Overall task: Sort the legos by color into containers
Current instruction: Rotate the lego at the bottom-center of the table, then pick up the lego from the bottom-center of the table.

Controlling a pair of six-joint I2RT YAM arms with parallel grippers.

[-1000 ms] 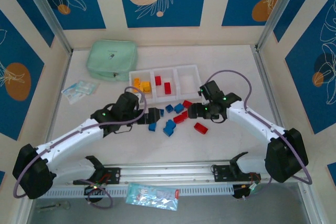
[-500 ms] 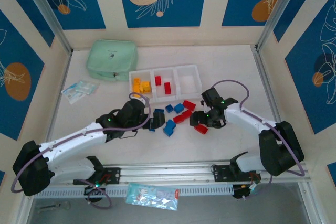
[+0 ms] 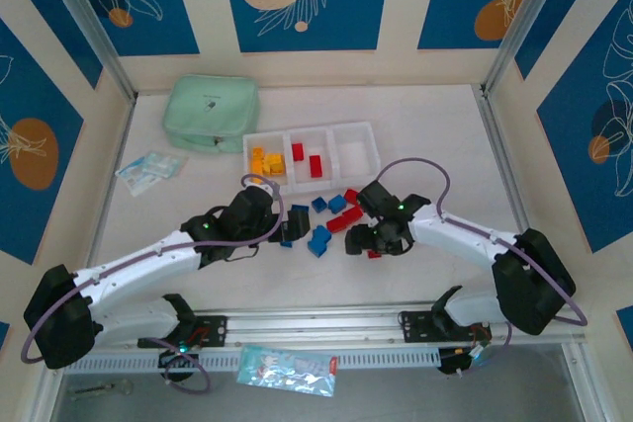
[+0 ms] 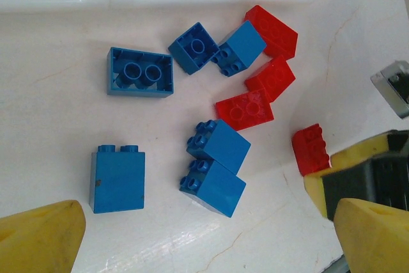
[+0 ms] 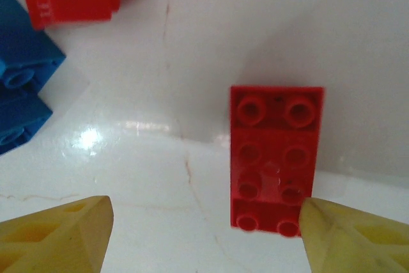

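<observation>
Right wrist view had the right gripper (image 5: pixel 206 208) spread open low over the table (image 5: pixel 192 49), grasping nothing. A red brick (image 5: pixel 276 158) lay studs-up between its tips. The brick's near corner touched the finger (image 5: pixel 351 238) at the picture's right, while the opposite tip stood well apart from it. Two blue bricks (image 5: pixel 19 87) sat at the left edge.

Left wrist view had the left gripper (image 4: pixel 208 212) released as well, jaws wide, above loose bricks. One blue brick on its side and a touching blue pair lay between its tips. Three more blue and a cluster of red bricks (image 4: pixel 255 87) lay beyond them.

From the top external view, both grippers faced each other across that loose pile, just on the near side of the tray (image 3: pixel 354 155). Yellow bricks (image 3: pixel 265 160) filled its left compartment, and red ones lay in the middle one. A pouch (image 3: pixel 211 113) lay near the tray's far left corner.
</observation>
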